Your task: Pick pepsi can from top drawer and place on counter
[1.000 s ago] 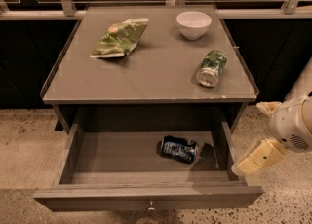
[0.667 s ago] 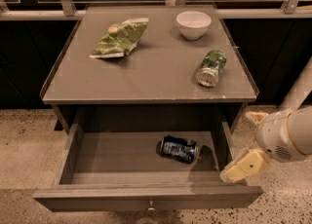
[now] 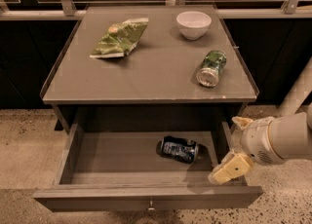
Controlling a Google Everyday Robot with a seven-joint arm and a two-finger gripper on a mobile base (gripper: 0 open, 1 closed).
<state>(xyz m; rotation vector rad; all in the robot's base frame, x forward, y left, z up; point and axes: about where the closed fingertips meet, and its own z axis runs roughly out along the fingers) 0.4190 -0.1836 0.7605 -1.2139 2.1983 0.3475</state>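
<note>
The gripper (image 3: 228,148) hangs at the right wall of the open top drawer (image 3: 146,199), its two fingers (image 3: 230,168) spread wide and holding nothing. The pepsi can (image 3: 179,149) lies on its side inside the drawer, just left of the fingers and apart from them. Above and beyond them, a green can (image 3: 210,67) lies on the counter (image 3: 146,77).

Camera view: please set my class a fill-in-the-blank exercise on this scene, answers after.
The top drawer stands ___.
The pepsi can lies in it on its ___.
The gripper, open, is at the drawer's ___ end in the picture, apart from the can.
On the counter, a white ___ stands behind the green can.
Answers: open, side, right, bowl.
</note>
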